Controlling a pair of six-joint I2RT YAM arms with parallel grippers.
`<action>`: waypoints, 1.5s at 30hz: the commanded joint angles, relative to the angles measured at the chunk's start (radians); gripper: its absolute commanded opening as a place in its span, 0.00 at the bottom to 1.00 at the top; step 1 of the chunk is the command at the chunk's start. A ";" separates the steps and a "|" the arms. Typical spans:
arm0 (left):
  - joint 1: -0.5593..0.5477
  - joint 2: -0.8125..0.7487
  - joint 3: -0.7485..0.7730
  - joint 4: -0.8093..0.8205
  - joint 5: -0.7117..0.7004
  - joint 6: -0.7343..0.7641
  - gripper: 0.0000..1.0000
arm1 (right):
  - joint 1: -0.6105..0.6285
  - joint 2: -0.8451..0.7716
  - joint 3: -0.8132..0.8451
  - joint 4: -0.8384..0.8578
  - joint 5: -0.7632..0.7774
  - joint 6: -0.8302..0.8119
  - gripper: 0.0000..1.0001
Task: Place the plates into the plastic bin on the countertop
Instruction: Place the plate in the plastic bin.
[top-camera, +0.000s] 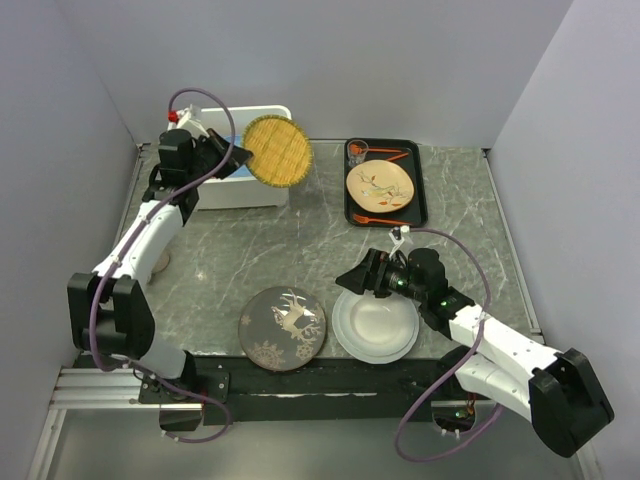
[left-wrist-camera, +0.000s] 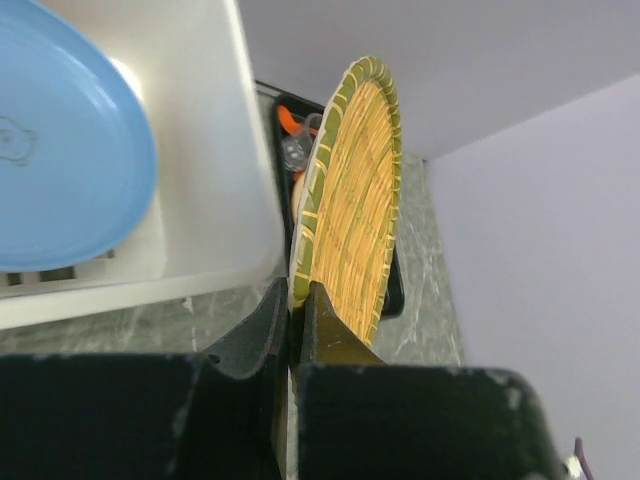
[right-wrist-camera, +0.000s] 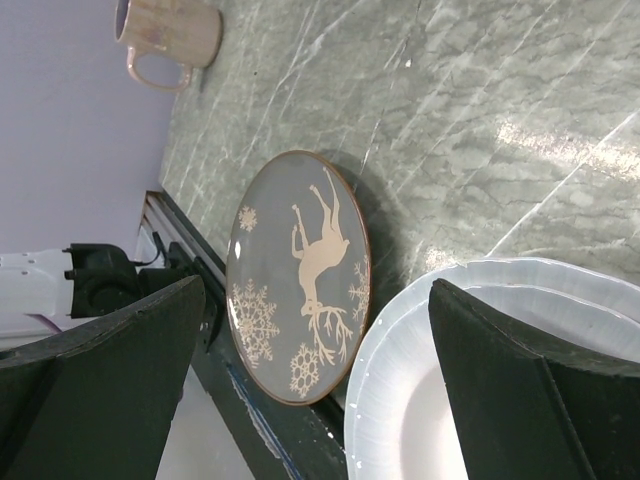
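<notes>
Plates lying flat at the near edge of the countertop (top-camera: 300, 250) number three: a deer plate (top-camera: 283, 328) on the left and a stack of two white plates (top-camera: 375, 326) on the right. The right arm bends in from the near right; the right gripper (top-camera: 356, 278) points left just above the white plates' far rim, jaws spread wide and empty. The left arm stretches to the far left; the left gripper (top-camera: 236, 160) is clenched on the rim of one gold plate (top-camera: 277, 150), held on edge at the right wall of the bin (top-camera: 250, 193). One blue plate (left-wrist-camera: 60, 150) lies inside the bin. One peach plate (top-camera: 379, 184) sits on the far tray (top-camera: 417, 170).
</notes>
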 joint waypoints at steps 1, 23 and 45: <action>0.037 0.038 0.074 0.079 0.020 -0.054 0.01 | -0.001 0.013 0.017 0.050 -0.014 -0.006 1.00; 0.120 0.162 0.225 0.004 -0.150 -0.091 0.01 | -0.002 0.025 -0.011 0.077 -0.033 0.007 1.00; 0.169 0.365 0.390 -0.114 -0.107 -0.066 0.01 | -0.002 0.020 -0.023 0.087 -0.045 0.013 1.00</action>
